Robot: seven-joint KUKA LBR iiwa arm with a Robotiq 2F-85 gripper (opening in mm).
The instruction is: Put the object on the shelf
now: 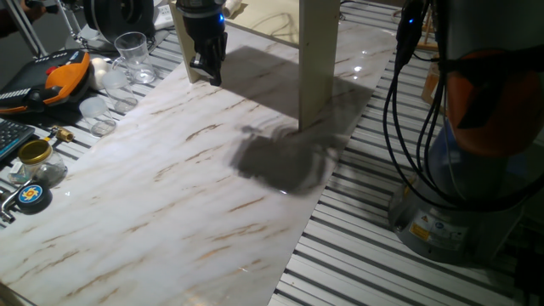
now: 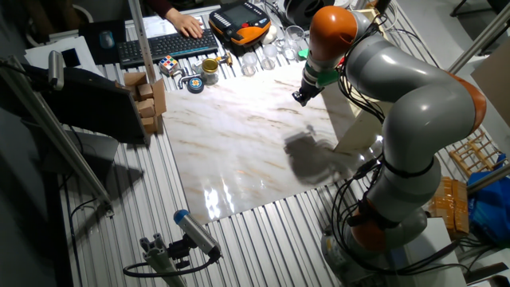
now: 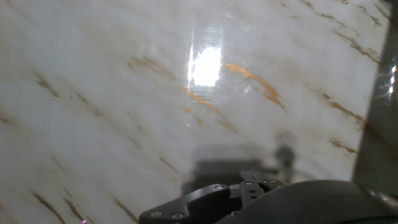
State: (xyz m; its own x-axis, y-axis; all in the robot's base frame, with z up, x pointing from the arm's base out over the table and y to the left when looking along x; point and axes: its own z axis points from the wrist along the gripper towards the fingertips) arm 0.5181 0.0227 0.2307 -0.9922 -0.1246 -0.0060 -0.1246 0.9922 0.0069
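Hand view looks along the fingers at the marble tabletop [image 3: 112,93], where a bright lamp reflection lies, and only a dark part of the gripper body fills the lower edge, so the fingertips stay hidden. One fixed view shows the gripper [image 1: 208,66] hanging well above the tabletop [image 1: 170,195] beside the shelf's near left leg; how far the jaws stand apart cannot be told, and nothing can be seen between them. From the other fixed view the gripper [image 2: 302,96] points down beside the shelf, with the orange and grey arm [image 2: 398,80] arching above it. The shelf [image 1: 316,59] shows a pale panel leg standing on the marble. The object is not visible anywhere. Well left of the shelf stand a glass [image 1: 133,53] and a brass-lidded jar [image 1: 36,157].
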